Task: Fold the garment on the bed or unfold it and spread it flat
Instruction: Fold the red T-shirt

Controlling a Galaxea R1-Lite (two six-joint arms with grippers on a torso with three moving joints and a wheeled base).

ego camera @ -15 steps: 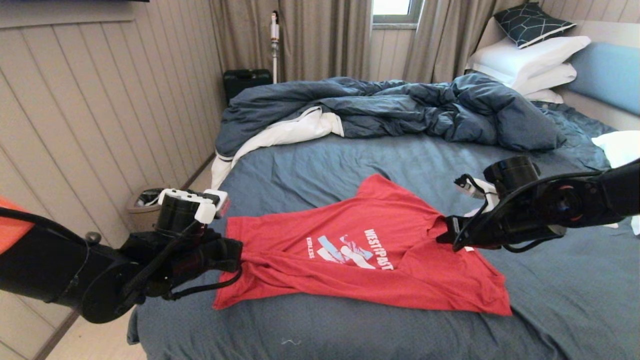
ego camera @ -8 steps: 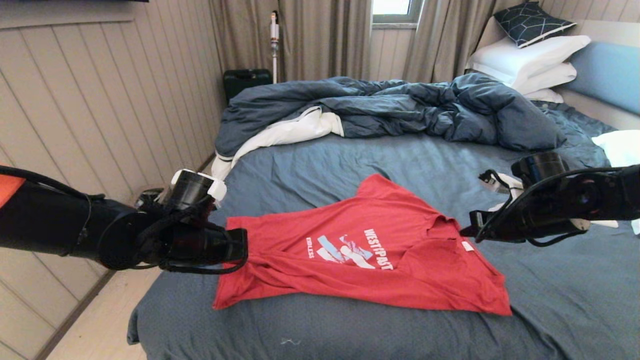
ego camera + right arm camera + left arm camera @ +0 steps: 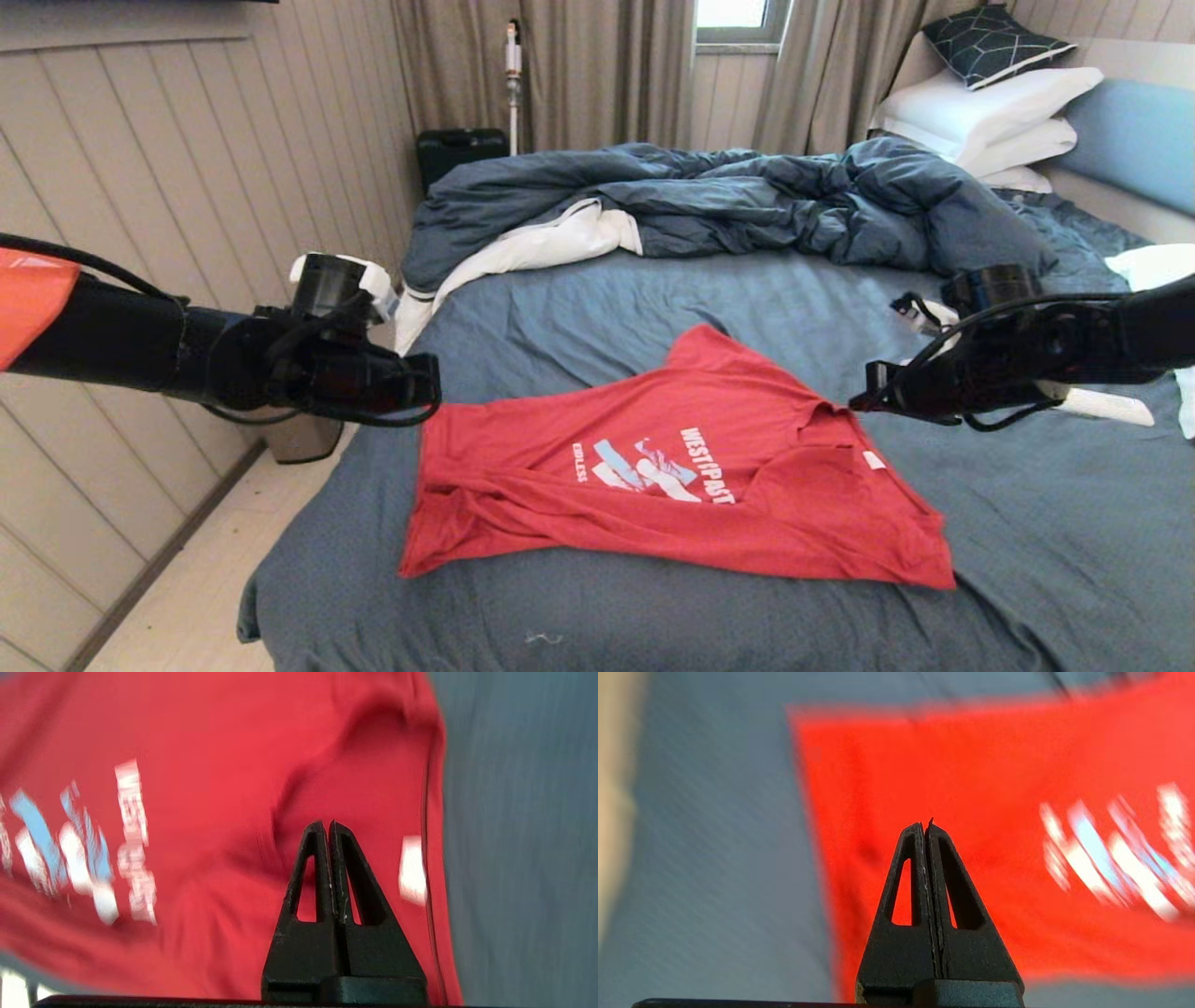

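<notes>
On the bed [image 3: 653, 308] with its slate-blue sheet, you see the garment [image 3: 672, 476], a red T-shirt, lying print-up near the foot edge; its white and light-blue chest print [image 3: 653, 462] faces upward, a small white neck tag [image 3: 874, 459] shows at the collar side, and the cloth is creased with a fold running along the lower part, so it is not spread fully flat; use the garment as your landmark. Beside the garment's hem corner, on the wall side, your left pincer [image 3: 431, 397] hangs just above that edge, its fingers pressed together on nothing; the left wrist view shows the closed tips [image 3: 926, 828] over red cloth with no fabric caught between them. Off the collar side of the garment, your right pincer [image 3: 864, 397] hovers near the neckline, tips together and empty as well; the right wrist view shows its fingers [image 3: 327, 830] meeting above the cloth next to the white tag [image 3: 413, 870]. Beyond the garment, toward the window, a dark blue duvet [image 3: 728, 201] with white lining lies bunched across the bed; white pillows [image 3: 990, 117] are stacked at the far corner with a dark patterned cushion [image 3: 990, 42] on top.
</notes>
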